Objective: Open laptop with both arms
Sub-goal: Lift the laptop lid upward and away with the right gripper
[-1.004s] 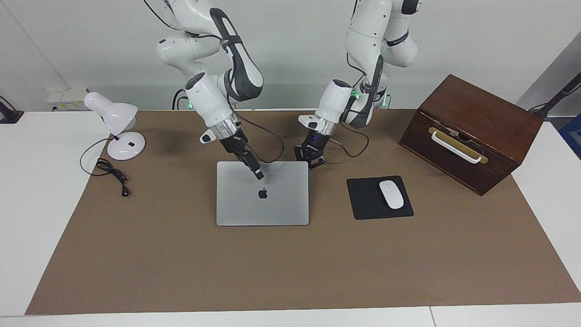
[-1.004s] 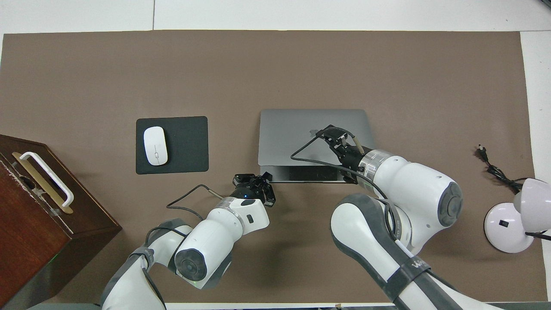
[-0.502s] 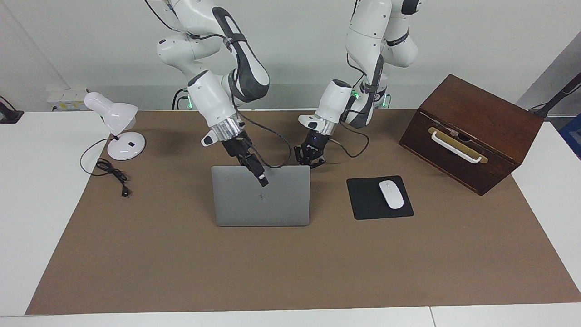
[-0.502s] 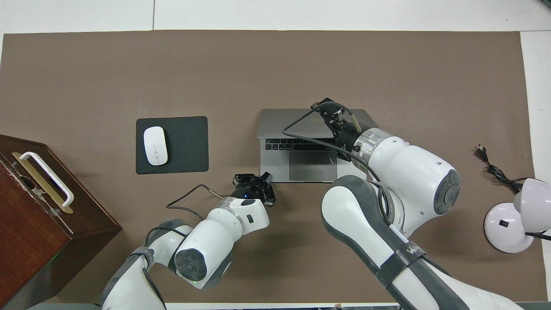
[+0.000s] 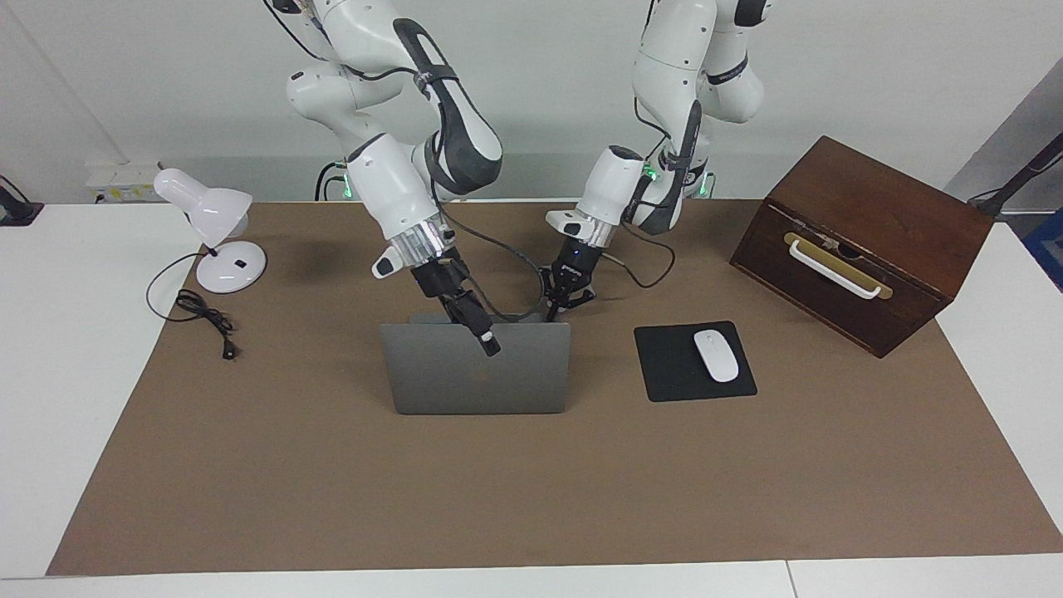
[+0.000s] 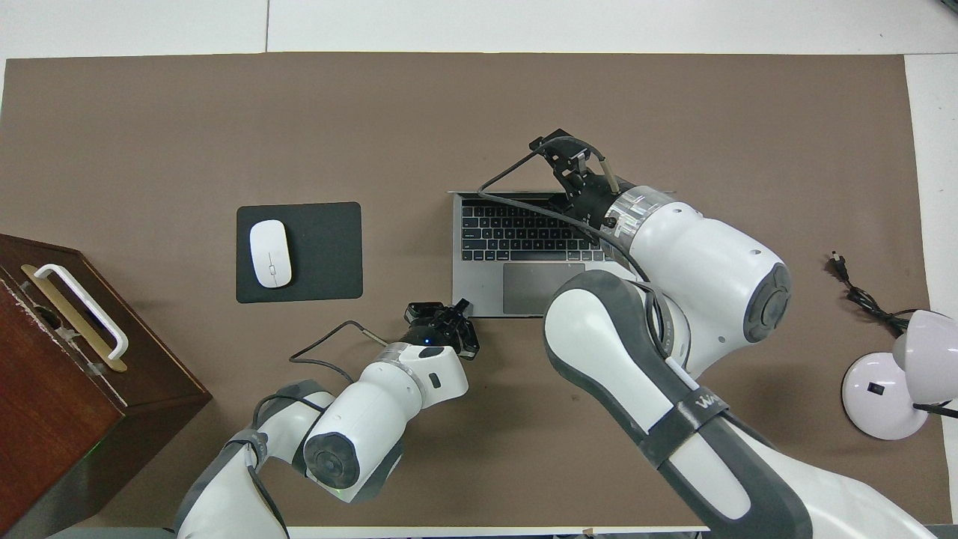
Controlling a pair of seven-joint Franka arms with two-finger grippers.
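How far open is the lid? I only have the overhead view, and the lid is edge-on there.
Observer: The laptop lid stands near upright, its grey back to the facing camera.
Operator: Right gripper on it?
Observer: The right gripper is at the lid's top edge, its tip hanging over the back face.
Operator: Left one down or hovering?
Observer: The left gripper is low, at the base's corner nearer the robots, toward the left arm's end. I cannot confirm contact.

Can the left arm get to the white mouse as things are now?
Probably yes. The left gripper sits at the laptop base corner, and the mat between it and the mouse on its mouse pad is bare.
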